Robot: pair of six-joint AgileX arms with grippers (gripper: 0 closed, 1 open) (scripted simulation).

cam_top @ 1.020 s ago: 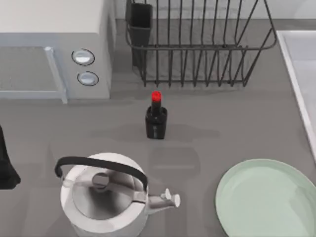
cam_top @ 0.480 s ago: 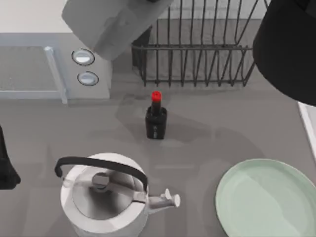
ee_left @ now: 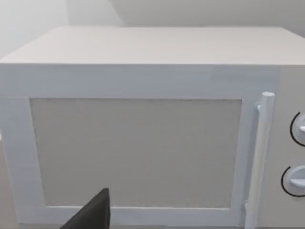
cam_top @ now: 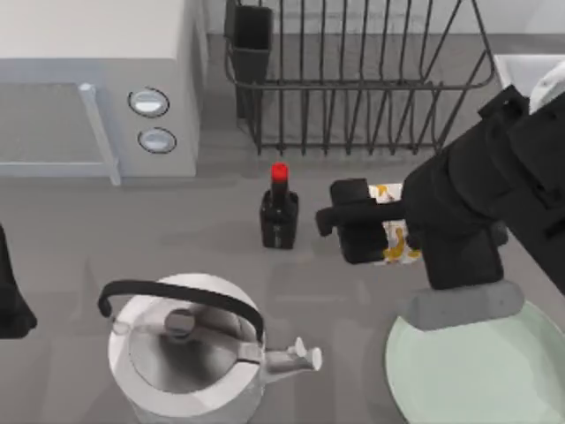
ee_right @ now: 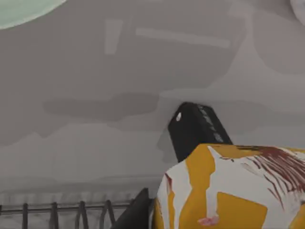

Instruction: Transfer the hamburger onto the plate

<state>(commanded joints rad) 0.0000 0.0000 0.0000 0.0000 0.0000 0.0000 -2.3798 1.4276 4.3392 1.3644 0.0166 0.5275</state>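
The hamburger (cam_top: 394, 231) is held in the right gripper (cam_top: 375, 225), whose fingers are closed narrowly on it, just right of the dark bottle (cam_top: 279, 215) and above the table (cam_top: 177, 238). The plate (cam_top: 468, 371) lies beyond the bottle's right, below the gripper, partly covered by the arm. A kettle (cam_top: 185, 349) stands below-left of the bottle, a dish rack (cam_top: 353, 79) above it, a microwave (cam_top: 97, 88) upper left. The hamburger's long axis cannot be judged with certainty. The left arm is parked far left of the bottle
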